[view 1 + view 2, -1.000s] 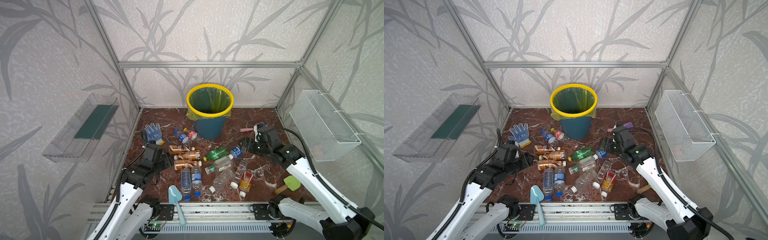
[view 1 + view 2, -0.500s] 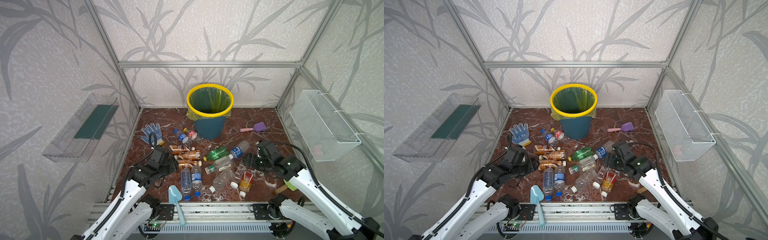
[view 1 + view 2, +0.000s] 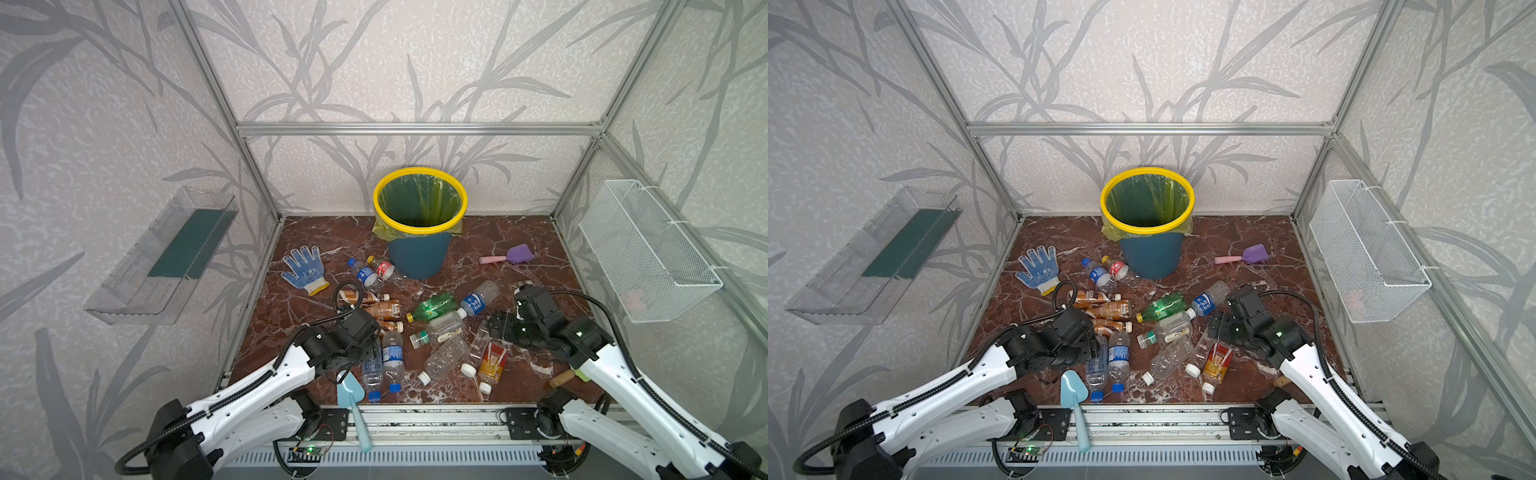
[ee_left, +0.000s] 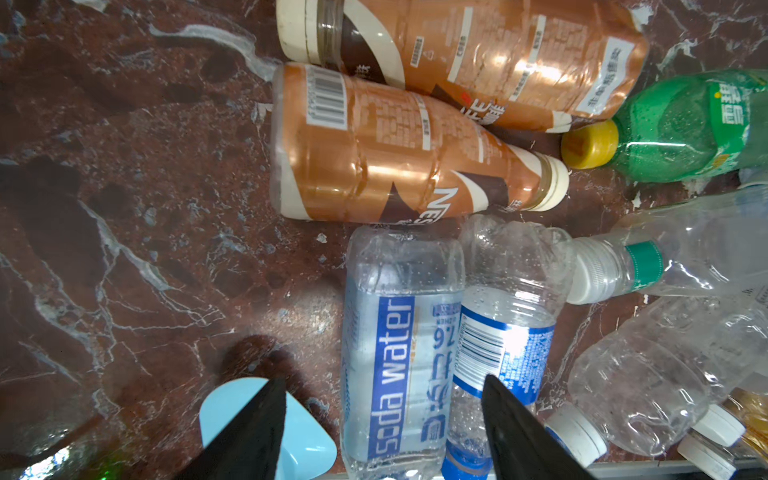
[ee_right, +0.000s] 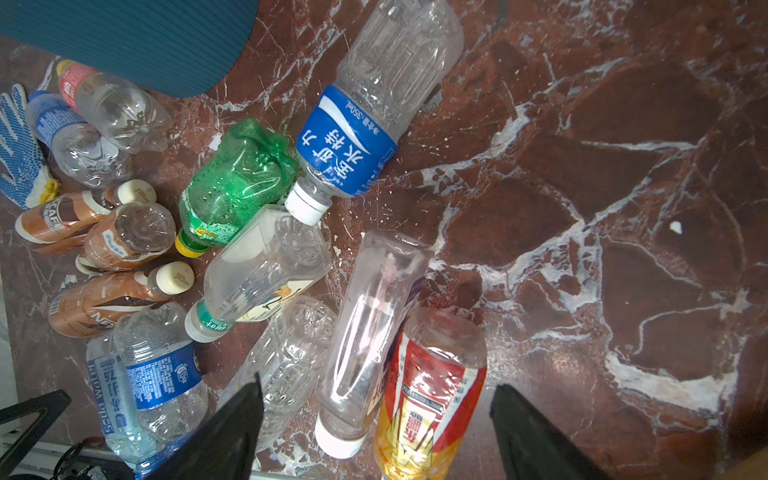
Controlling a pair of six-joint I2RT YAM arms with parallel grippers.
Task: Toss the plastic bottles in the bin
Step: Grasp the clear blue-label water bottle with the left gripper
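Observation:
Several plastic bottles (image 3: 432, 305) lie in a pile on the red marble floor in both top views, in front of the teal bin (image 3: 419, 253) with its yellow rim. My left gripper (image 4: 384, 378) is open above a clear soda water bottle (image 4: 395, 353), with a second blue-labelled bottle (image 4: 498, 332) beside it. Brown-wrapped bottles (image 4: 395, 166) lie just beyond. My right gripper (image 5: 378, 381) is open over a clear white-capped bottle (image 5: 374, 324) and a red-and-yellow labelled bottle (image 5: 432, 395). In a top view the left gripper (image 3: 370, 349) and right gripper (image 3: 498, 328) flank the pile.
A blue-dotted glove (image 3: 305, 270) lies at the left, a purple scoop (image 3: 517, 254) at the back right, and a light blue scoop (image 3: 351, 395) at the front edge. A wire basket (image 3: 648, 249) hangs on the right wall and a clear tray (image 3: 166, 257) on the left.
The left gripper has swung right onto the pile's near left and its jaws have widened. The right gripper has come forward from beside the purple scoop to the pile's right side.

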